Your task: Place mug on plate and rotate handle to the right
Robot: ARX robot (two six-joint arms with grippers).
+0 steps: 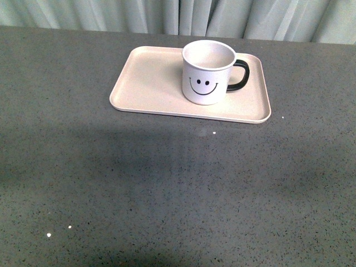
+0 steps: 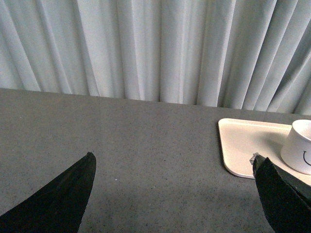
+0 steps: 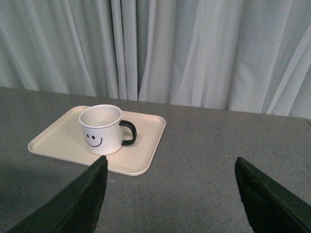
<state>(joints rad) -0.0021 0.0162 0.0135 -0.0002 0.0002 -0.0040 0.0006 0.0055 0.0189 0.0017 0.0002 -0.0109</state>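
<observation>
So from the front camera, the near half of the grey countertop (image 1: 167,194) is just bare speckled surface with a few tiny white crumbs on it, nothing to bump into. Neither arm shows up in that view at all.

Both grippers hang back from the action. The left gripper (image 2: 175,194) has its fingers spread wide with nothing between them, and the right gripper (image 3: 170,194) is the same, spread wide and empty. Both sit well clear of the mug.

Further out, around 12 o'clock on the table, there's the plate (image 1: 150,78), lying flat. The mug (image 1: 207,72) stands upright on its right half, smiley face looking back at the robot. The handle (image 1: 240,75) sticks out at about 3 o'clock, so it's pointing right already.

My read: the job looks basically done. Mug is on the plate, handle faces right, nothing is gripped. At most the arms need to park.

Room-wise, the mug has lots of tray to its 9 o'clock side, but the handle sits near the right rim, so any nudge that way would be the risky one. Beyond the plate the table runs only a little further before the pale curtain (image 1: 178,16) at the back.
</observation>
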